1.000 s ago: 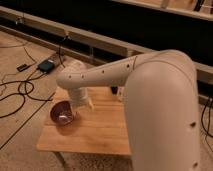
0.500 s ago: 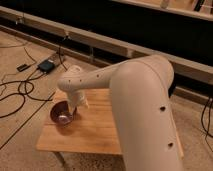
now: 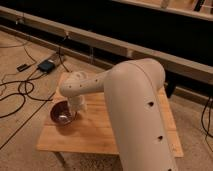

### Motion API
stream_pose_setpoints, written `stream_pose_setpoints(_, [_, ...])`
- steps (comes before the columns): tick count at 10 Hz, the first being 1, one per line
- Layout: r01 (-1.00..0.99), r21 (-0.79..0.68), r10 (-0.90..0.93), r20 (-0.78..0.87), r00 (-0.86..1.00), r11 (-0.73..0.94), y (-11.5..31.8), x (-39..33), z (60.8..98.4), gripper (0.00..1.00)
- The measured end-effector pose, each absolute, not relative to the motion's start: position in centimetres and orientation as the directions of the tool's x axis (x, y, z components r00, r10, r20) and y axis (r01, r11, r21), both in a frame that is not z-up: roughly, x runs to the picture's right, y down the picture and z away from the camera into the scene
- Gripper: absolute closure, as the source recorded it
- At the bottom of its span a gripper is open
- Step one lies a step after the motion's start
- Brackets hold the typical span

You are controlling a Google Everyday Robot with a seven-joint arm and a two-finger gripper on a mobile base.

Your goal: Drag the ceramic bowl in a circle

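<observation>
Maroon ceramic bowl (image 3: 62, 114), gripper (image 3: 77, 106) at its rim

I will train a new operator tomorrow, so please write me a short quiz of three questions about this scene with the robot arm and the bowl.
1. True or false: the ceramic bowl lies upside down on the wooden table.
2. Where is the gripper?
A) raised high above the bowl
B) low, at the bowl's right rim as the camera sees it
C) beyond the table's right end
3. In a few words: near which edge of the table, as the camera sees it, does the bowl stand?

Key
1. False: it stands upright, its shiny inside showing.
2. B
3. Near the left edge.
</observation>
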State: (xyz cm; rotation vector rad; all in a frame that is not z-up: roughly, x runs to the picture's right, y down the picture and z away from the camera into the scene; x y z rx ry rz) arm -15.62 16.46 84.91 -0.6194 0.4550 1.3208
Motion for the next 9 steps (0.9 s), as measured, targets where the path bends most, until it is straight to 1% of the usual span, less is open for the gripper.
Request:
stream_pose_setpoints(1, [-0.981,-0.147,0.740,-0.645,0.190,0.124,17.1,-15.5,84.7,0.76])
stream_pose_setpoints(2, [-0.984,-0.131,0.726,-0.665,0.175,0.117,17.9,-15.2,84.2,0.84])
stream_pose_setpoints(3, [-0.987,-0.119,0.715,-0.681,0.161,0.109,18.4,-15.2,83.3,0.86])
stream_pose_setpoints(5, [-0.990,-0.097,0.692,-0.708,0.138,0.098,19.2,-14.8,81.2,0.86])
stream_pose_setpoints(7, [-0.995,-0.062,0.684,-0.722,0.103,0.084,19.3,-13.2,78.6,0.86])
stream_pose_setpoints(8, [-0.996,-0.049,0.685,-0.723,0.090,0.079,19.3,-12.5,78.0,0.86])
stream_pose_setpoints(9, [-0.999,-0.003,0.680,-0.732,0.039,0.055,19.3,-10.5,76.7,0.86])
